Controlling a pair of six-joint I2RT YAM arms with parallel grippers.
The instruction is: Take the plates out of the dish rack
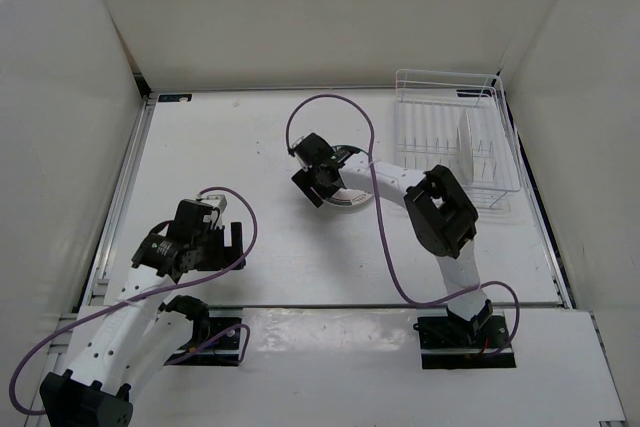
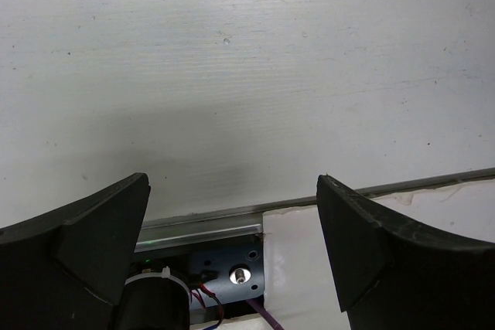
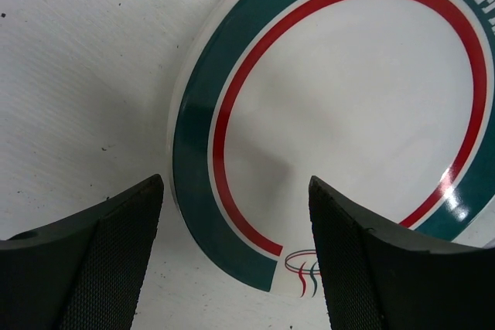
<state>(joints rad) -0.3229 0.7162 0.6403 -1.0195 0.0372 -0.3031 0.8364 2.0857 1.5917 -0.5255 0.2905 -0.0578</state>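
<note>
Right end effector [image 3: 236, 183] open (nothing held) over green-rimmed plate [image 3: 348, 98], flat on table [image 3: 69, 67]. Rise straight up, clear of rim; silver plate [image 1: 468, 152] next.

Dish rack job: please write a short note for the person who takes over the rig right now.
Left gripper: fingers open, empty.
Right gripper: fingers open over the green-rimmed plate, not gripping it.
Green-rimmed plate: flat on the table, left of the dish rack; unloaded.
Second plate: upright in the rack; left to take out.
</note>
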